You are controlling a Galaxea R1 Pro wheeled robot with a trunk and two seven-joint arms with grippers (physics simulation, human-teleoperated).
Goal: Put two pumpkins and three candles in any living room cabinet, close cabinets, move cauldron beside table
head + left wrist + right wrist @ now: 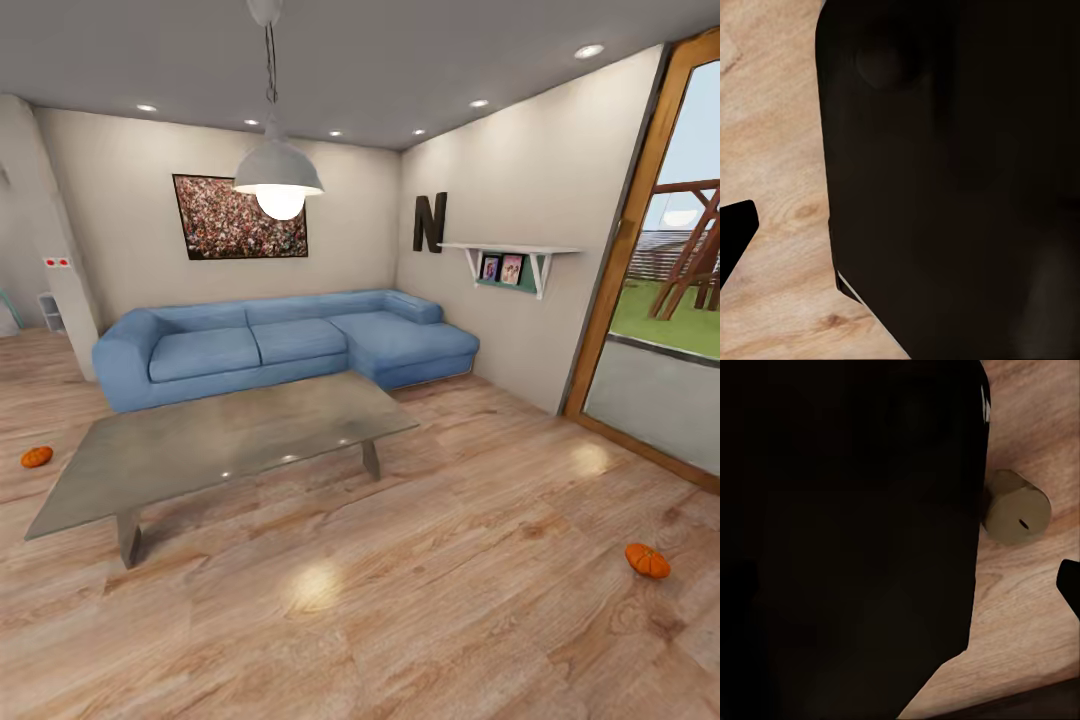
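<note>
Orange pumpkins point(647, 560) point(37, 457) on wood floor, black "N" point(430, 222) on wall, finger state indiscernible

Blue corner sofa point(285, 340) against beige walls, wood floor point(450, 600), lit pendant lamp point(278, 180).

Table point(230, 440) before sofa point(290, 345), between 2 pumpkins point(647, 560)

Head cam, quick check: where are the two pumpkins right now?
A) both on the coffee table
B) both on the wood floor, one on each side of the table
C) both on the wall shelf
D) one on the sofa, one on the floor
B: one pumpkin lies on the floor left of the table, the other pumpkin on the floor far to its right.
</note>
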